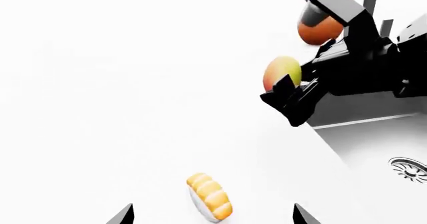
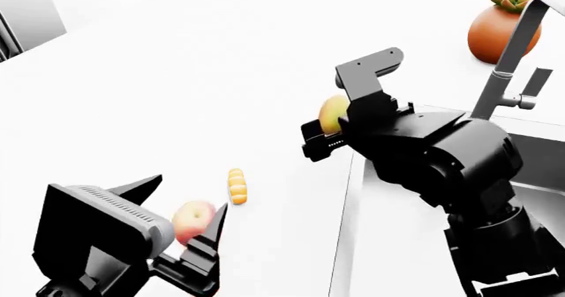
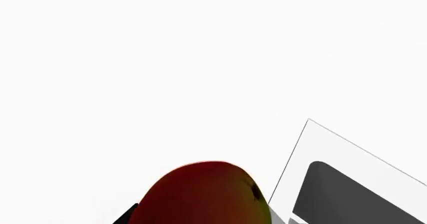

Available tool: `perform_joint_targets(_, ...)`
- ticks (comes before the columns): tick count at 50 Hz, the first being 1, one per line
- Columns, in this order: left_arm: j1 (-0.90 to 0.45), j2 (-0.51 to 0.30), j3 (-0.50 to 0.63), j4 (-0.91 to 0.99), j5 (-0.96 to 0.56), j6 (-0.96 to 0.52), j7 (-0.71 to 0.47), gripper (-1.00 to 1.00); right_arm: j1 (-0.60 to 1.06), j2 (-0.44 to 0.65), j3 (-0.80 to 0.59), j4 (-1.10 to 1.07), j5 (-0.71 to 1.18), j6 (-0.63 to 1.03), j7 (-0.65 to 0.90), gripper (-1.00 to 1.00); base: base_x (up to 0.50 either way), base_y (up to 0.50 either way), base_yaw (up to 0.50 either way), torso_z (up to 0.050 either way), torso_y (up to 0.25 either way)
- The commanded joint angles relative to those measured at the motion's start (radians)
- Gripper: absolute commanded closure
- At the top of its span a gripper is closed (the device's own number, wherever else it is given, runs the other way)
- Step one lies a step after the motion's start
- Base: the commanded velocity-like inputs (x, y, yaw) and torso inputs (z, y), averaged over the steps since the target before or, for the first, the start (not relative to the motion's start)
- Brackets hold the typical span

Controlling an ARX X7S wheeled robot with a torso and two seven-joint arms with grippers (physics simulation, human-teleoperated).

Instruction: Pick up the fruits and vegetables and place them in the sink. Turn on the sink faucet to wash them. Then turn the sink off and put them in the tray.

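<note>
The mango [image 2: 333,114] sat mid-frame in the head view at the right gripper [image 2: 319,137], which seemed closed on it beside the sink [image 2: 530,158], so the first fruit pickup looked in hand. The next move would be carrying it over the basin and letting go. It looked oval, yellow-green with a red-orange blush; the apple [image 2: 192,220] lay lower left on the tabletop [image 2: 176,79], by the open left gripper, untouched.

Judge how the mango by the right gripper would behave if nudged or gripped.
The mango looks smooth and oval, so it would probably roll or wobble off line if nudged. Its curved skin may slip between the right gripper's narrow fingers. It looks rigid, unlikely to squash.
</note>
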Motion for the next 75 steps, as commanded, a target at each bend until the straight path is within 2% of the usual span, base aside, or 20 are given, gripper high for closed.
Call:
perform_joint_targets(1, 0.107, 0.038, 0.037, -0.011, 0.166, -0.035, 0.13, -1.0, 0.027, 0.017, 0.029, -0.065, 0.013, 0.03, 0.022, 1.0, 0.0, 0.0, 0.0, 0.0, 0.0)
perform_joint_targets(16, 0.162, 0.056, 0.237, -0.121, 0.571, 0.097, 0.306, -1.0, 0.063, 0.013, 0.035, -0.113, 0.032, 0.055, 0.043, 1.0, 0.0, 0.0, 0.0, 0.0, 0.0)
perform_joint_targets(28, 0.137, 0.067, 0.329, -0.227, 0.69, 0.163, 0.334, -1.0, 0.075, 0.011, 0.027, -0.119, 0.038, 0.054, 0.043, 1.0, 0.0, 0.0, 0.0, 0.0, 0.0)
perform_joint_targets(42, 0.137, 0.053, 0.413, -0.27, 0.758, 0.191, 0.348, -1.0, 0.08, 0.009, 0.018, -0.115, 0.041, 0.043, 0.042, 1.0, 0.0, 0.0, 0.0, 0.0, 0.0)
perform_joint_targets(43, 0.141, 0.051, 0.419, -0.268, 0.761, 0.195, 0.352, 1.0, 0.08, 0.01, 0.017, -0.113, 0.041, 0.041, 0.041, 1.0, 0.0, 0.0, 0.0, 0.0, 0.0)
perform_joint_targets(50, 0.14, 0.044, 0.388, -0.203, 0.722, 0.195, 0.345, 1.0, 0.082, 0.013, 0.024, -0.126, 0.049, 0.048, 0.05, 1.0, 0.0, 0.0, 0.0, 0.0, 0.0)
perform_joint_targets(56, 0.1, 0.051, 0.245, -0.115, 0.563, 0.157, 0.288, 1.0, 0.06, 0.034, 0.063, -0.215, 0.088, 0.093, 0.09, 1.0, 0.0, 0.0, 0.0, 0.0, 0.0)
perform_joint_targets(61, -0.009, 0.042, 0.091, -0.076, 0.289, 0.121, 0.144, 1.0, 0.017, 0.06, 0.137, -0.329, 0.144, 0.151, 0.152, 1.0, 0.0, 0.0, 0.0, 0.0, 0.0)
perform_joint_targets(66, -0.111, 0.018, 0.046, -0.075, 0.058, 0.141, -0.038, 1.0, -0.035, 0.081, 0.185, -0.404, 0.191, 0.176, 0.183, 1.0, -0.41, -0.17, 0.0, 0.0, 0.0)
perform_joint_targets(70, -0.16, 0.005, 0.048, -0.072, -0.023, 0.165, -0.119, 1.0, -0.062, 0.09, 0.218, -0.453, 0.231, 0.2, 0.202, 1.0, -0.46, -0.2, 0.0, 0.0, 0.0)
perform_joint_targets(75, -0.196, -0.006, 0.06, -0.066, -0.071, 0.181, -0.162, 1.0, -0.082, 0.099, 0.224, -0.497, 0.266, 0.191, 0.189, 1.0, -0.34, -0.45, 0.0, 0.0, 0.0)
